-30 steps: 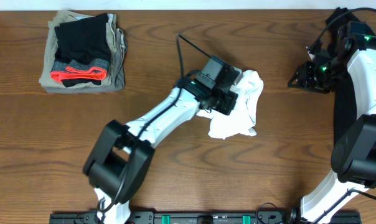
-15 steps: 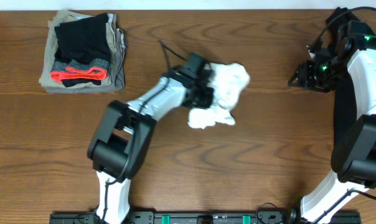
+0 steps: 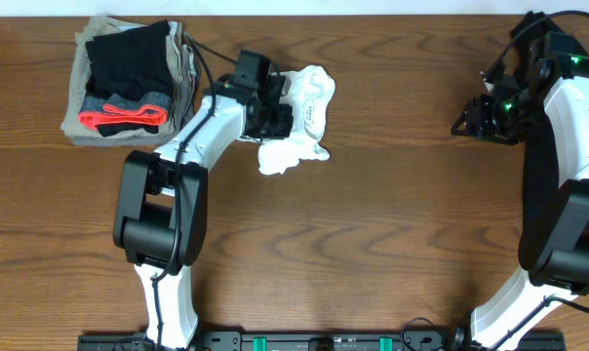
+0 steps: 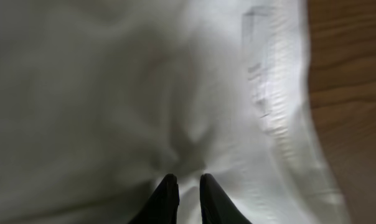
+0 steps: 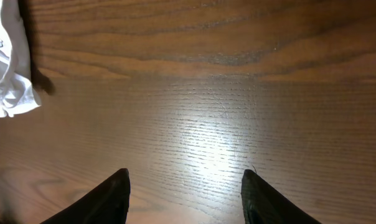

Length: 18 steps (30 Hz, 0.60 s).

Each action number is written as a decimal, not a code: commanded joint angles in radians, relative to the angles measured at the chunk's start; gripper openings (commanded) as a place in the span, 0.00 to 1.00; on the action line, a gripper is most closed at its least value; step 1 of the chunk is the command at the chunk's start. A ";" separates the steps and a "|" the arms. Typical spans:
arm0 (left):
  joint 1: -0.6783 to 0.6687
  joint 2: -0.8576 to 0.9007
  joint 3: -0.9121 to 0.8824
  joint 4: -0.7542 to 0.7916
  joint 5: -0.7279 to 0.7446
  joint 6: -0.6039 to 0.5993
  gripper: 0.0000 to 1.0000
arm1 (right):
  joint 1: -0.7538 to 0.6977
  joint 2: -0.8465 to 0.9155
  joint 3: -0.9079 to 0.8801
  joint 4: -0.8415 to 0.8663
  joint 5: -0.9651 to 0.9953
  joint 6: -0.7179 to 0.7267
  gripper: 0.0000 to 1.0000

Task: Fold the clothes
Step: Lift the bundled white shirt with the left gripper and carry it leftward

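Laying-out step: crumpled white cotton T-shirt with small dark print (image 3: 309, 102) is bunched, not yet flat.
My left end effector (image 4: 187, 186) is letting go of a fold of it. The heap sits on the brown wooden desk (image 3: 373, 244), upper middle, near the stack of folded khaki and black garments (image 3: 129, 83). My right end effector (image 5: 185, 199) is spread, empty, well apart. Judged next: find hem or shoulders, spread flat. Left wrist view is blurred; sleeves and collar are hidden in the bunch.

Table (image 3: 402, 224) bare centre-right, white T-shirt (image 3: 293, 156), folded stack (image 3: 129, 83) back-left
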 commanded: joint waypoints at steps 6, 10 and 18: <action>-0.107 -0.005 0.303 -0.223 -0.260 0.013 0.36 | -0.002 -0.006 0.008 0.005 -0.001 -0.007 0.59; -0.180 0.000 0.336 -0.220 -0.456 0.014 0.52 | 0.000 -0.006 0.008 0.003 -0.001 -0.007 0.59; -0.256 0.122 0.336 -0.130 -0.522 0.017 0.69 | 0.001 -0.006 0.007 -0.002 -0.001 -0.007 0.60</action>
